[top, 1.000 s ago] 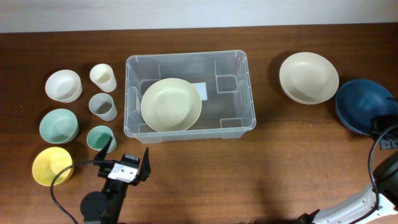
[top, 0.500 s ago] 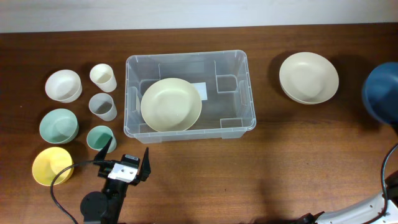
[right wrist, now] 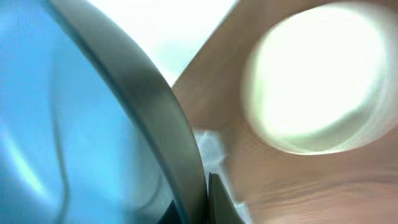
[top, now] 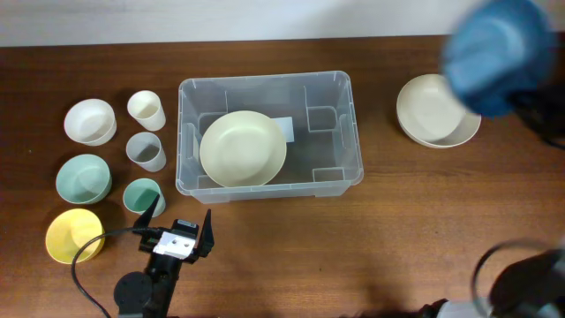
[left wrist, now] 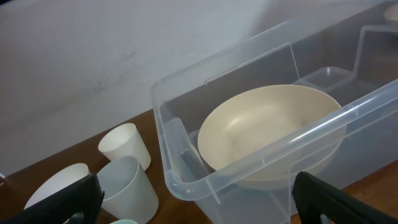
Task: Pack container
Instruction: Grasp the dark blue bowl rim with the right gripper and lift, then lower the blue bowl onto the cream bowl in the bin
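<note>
**So, blue bowl up in the air, container sitting mid-bench**

Over on the far left, a white bowl [top: 90,121], a green bowl [top: 84,179] and a yellow bowl [top: 74,235] are sitting in a column on the bench [top: 397,230]. A cream cup [top: 146,109], a grey cup [top: 146,151] and a teal cup [top: 141,195] are lining up just beside them.

The left tool [top: 183,215] is hanging by the near edge, close to the teal cup. Its jaws are spreading wide and gripping nothing.

The container [top: 265,81] is sitting upright around the middle of the bench, just right of the cups but not touching them. A cream bowl [top: 243,147] is lying in its left half, covering part of the white label [top: 286,130] on the base.

Further right, a pale bowl is resting on the bench, well apart from the container.

The blue bowl [top: 496,53] is floating above the far right, blurry and overlapping the pale bowl's upper edge in the overhead view. The right tool [right wrist: 208,198] is carrying it, with the rim filling the wrist view right at the fingers, though the pinch itself is too smeared to make out.
</note>
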